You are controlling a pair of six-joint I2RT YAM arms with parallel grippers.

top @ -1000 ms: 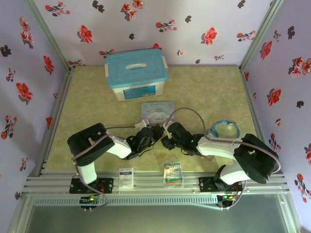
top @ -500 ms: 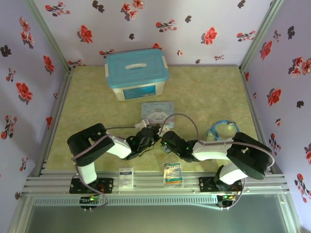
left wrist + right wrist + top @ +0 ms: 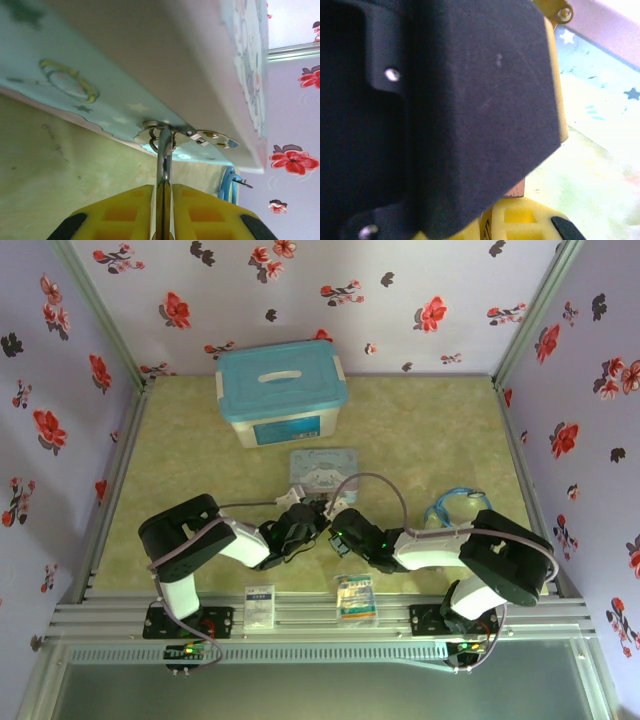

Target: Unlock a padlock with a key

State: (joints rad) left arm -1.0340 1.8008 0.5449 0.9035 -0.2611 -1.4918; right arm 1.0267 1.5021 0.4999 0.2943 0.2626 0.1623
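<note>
At the near edge of the light-blue tin (image 3: 150, 60), a thin silvery rod rose straight out from between the yellow fingers of the left gripper (image 3: 163, 190) and passed through the loop of the tin's hasp (image 3: 200, 137). I took the rod for the shackle of the padlock (image 3: 163, 160). The jaws were pressed together on it, and the brass body was hidden between them. Its long axis ran in line with the left fingers, pointing from them toward the tin, so the keyhole end probably faced back toward the arms. From above, the right gripper (image 3: 340, 523) sat just beside the left one, their tips nearly meeting in front of the tin, so it was the hand placed to bring the key in from the right. A dark housing (image 3: 445, 100) stood close before the right wrist camera, so I could not tell whether the right jaws were spread or pinching, nor whether they carried the key. The tin lay flat on the table (image 3: 430, 430) with its lid down, its contents hidden. Farther back, well apart, a white box with a blue lid (image 3: 282, 390) was also closed. I judged the lock not yet opened, since the shackle was threaded through the hasp.
</note>
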